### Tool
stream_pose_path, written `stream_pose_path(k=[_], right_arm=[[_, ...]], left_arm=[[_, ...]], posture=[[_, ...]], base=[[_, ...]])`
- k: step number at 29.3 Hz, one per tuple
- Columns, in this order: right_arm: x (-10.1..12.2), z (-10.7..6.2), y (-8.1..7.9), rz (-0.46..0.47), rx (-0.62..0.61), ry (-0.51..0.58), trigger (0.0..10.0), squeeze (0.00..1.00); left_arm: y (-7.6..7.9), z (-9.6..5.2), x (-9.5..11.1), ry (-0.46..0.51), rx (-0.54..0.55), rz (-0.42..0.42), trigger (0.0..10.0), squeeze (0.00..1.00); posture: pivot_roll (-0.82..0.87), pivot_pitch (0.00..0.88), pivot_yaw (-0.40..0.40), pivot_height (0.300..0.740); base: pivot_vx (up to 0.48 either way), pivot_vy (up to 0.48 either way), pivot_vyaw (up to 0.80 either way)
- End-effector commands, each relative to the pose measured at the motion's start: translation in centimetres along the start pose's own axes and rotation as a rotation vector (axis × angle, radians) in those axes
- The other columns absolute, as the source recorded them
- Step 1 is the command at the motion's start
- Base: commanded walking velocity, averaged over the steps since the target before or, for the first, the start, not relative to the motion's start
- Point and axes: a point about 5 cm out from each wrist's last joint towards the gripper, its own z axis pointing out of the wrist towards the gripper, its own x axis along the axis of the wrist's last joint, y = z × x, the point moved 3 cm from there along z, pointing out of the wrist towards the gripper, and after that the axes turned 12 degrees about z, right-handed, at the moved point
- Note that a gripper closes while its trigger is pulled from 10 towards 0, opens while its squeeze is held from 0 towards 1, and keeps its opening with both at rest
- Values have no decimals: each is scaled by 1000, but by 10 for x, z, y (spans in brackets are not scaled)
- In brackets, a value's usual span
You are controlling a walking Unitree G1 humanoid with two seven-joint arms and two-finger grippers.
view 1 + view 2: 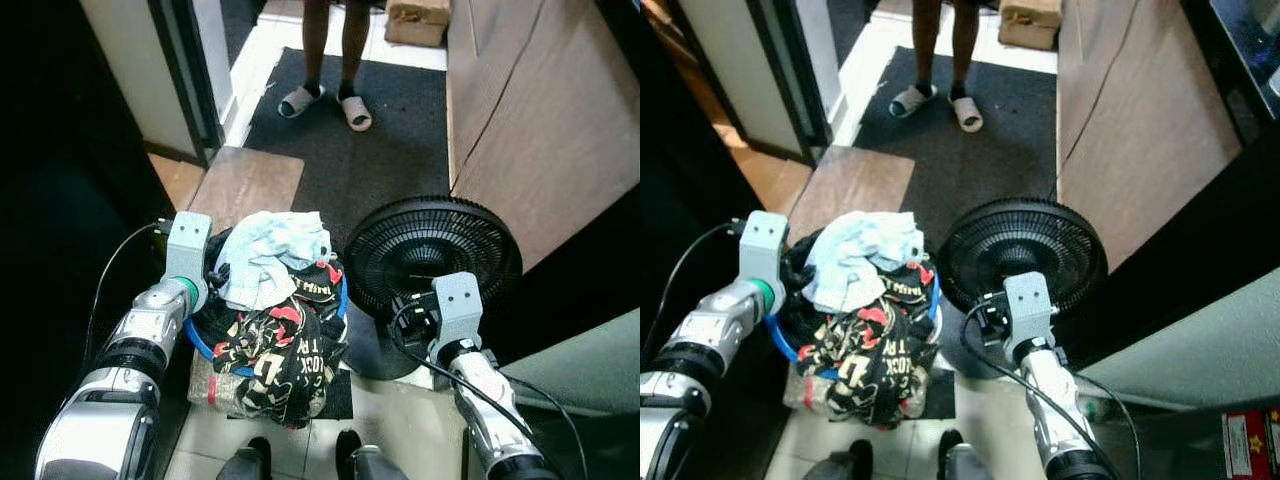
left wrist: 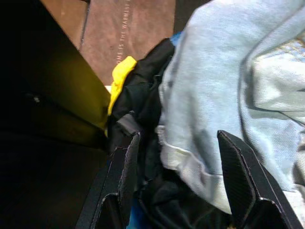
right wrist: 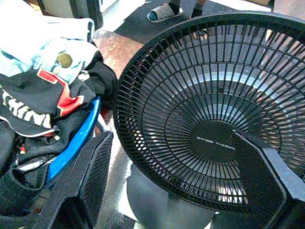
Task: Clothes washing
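Black floor fan (image 1: 432, 258) on a dark mat (image 1: 370, 130), person's sandalled feet (image 1: 325, 103), cardboard box (image 1: 417, 20), wooden panel (image 1: 530, 120)

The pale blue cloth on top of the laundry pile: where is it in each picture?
Left eye view: pale blue cloth tops the pile, left of the black floor fan.
Right eye view: same.
Left wrist view: right side.
Right wrist view: upper left corner.
Shared landmark: the blue basket rim.
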Motion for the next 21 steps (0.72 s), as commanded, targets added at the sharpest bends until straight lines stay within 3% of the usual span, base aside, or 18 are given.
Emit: stream_pose_path(k=[1, 5, 8, 10, 15, 17, 19, 21], right_arm=[[-11, -4, 1, 0, 2, -38, 10000, 0], [-11, -1, 1, 0, 7, -38, 10000, 0], [-16, -9, 7, -3, -13, -46, 10000, 0], [-19, -15, 11, -2, -33, -48, 10000, 0], [-20, -20, 15, 0, -56, -45, 10000, 0], [-21, -24, 17, 1, -73, -41, 10000, 0], [-22, -25, 18, 1, -77, -40, 10000, 0], [-23, -29, 20, 1, -88, -41, 10000, 0]], left_arm=[[5, -2, -17, -54, -21, 2, 10000, 0], [13, -5, -32, -93, -46, 16, 10000, 0], [31, -4, -29, -92, -110, 37, 10000, 0], [45, -2, -21, -80, -155, 50, 10000, 0], [59, 4, -1, -44, -172, 62, 10000, 0], [66, 9, 24, 11, -167, 122, 10000, 0], [68, 9, 30, 27, -167, 140, 10000, 0], [72, 11, 41, 49, -168, 212, 10000, 0]], posture=[[119, 320, 7, 740], [119, 328, 8, 740], [105, 347, 35, 740], [97, 350, 52, 740], [91, 353, 71, 740], [78, 364, 97, 740], [78, 364, 97, 740], [69, 378, 112, 740]], base=[[0, 0, 0], [0, 0, 0], [0, 0, 0], [0, 0, 0], [0, 0, 0], [0, 0, 0], [0, 0, 0], [0, 0, 0]])
